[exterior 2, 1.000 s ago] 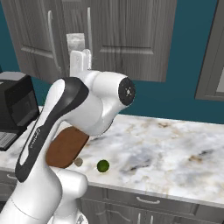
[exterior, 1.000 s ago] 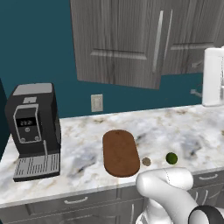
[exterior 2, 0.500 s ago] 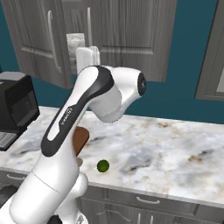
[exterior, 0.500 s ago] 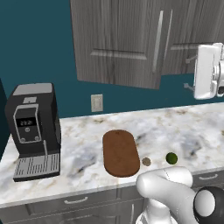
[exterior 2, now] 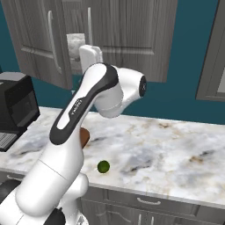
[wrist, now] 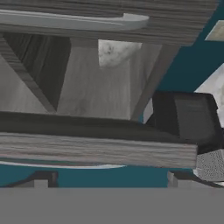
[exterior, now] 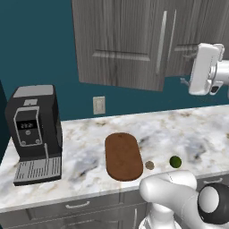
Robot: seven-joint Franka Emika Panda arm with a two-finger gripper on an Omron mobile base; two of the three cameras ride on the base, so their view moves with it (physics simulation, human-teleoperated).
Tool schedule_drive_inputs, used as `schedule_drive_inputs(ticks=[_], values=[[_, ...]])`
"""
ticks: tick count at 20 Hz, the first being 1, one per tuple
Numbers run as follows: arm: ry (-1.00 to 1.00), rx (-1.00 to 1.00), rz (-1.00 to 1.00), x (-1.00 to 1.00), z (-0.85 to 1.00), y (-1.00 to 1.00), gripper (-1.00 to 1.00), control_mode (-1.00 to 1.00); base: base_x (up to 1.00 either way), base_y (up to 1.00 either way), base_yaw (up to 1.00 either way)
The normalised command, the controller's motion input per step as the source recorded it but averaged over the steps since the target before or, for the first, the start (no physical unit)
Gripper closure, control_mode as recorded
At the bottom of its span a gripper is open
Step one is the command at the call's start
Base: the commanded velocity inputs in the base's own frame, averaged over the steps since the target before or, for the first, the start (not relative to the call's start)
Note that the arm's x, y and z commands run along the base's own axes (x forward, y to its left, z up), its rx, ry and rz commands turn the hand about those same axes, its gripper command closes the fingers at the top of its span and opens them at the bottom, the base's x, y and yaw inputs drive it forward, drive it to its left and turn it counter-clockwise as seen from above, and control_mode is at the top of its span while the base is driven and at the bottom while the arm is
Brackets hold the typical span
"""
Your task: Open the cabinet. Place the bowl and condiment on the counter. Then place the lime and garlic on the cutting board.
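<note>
The grey wood-grain cabinet (exterior: 120, 40) hangs above the counter (exterior: 197, 129) with its left door swung partly out. My gripper (exterior: 193, 79) hovers open and empty in front of the doors' right side. In the hand view its fingertips (wrist: 43, 178) stand wide apart just before a door's edge (wrist: 96, 148), and a pale marbled patch, likely the bowl (wrist: 116, 50), shows inside. The bowl (exterior 2: 74, 41) peeks through the door gap. The cutting board (exterior: 123, 156) lies on the counter, with the garlic (exterior: 150, 165) and lime (exterior: 175, 161) right of it. The condiment is hidden.
A black coffee machine (exterior: 36, 127) stands at the counter's left end. A wall outlet (exterior: 99, 105) sits behind the board. Long silver bar handles (exterior: 161, 42) run down the doors. Grey drawers (exterior 2: 149, 202) line the counter's front. A window frame shows further right.
The arm has lifted its elbow and carried the open gripper left, closer to the cabinet doors. Board, lime and garlic have not moved.
</note>
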Motion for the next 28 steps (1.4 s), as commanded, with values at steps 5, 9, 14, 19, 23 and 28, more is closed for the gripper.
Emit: schedule_drive_inputs(ticks=[5, 9, 14, 19, 23, 28], values=[[-0.19, -0.04, -0.07, 0.16, 0.00, 0.10, -1.00, -1.00, 0.00, 0.00, 0.00], [-0.07, -0.05, -0.09, 0.00, 0.00, 0.07, -1.00, -1.00, 0.00, 0.00, 0.00], [0.03, 0.07, -0.03, 0.00, 0.00, 0.05, -1.00, -1.00, 0.00, 0.00, 0.00], [0.11, 0.21, 0.00, 0.19, 0.00, 0.00, -1.00, -1.00, 0.00, 0.00, 0.00], [0.05, 0.03, 0.00, 0.24, -0.16, 0.07, -1.00, -1.00, 0.00, 0.00, 0.00], [0.03, -0.04, 0.00, 0.23, -0.18, 0.17, -1.00, -1.00, 0.00, 0.00, 0.00]])
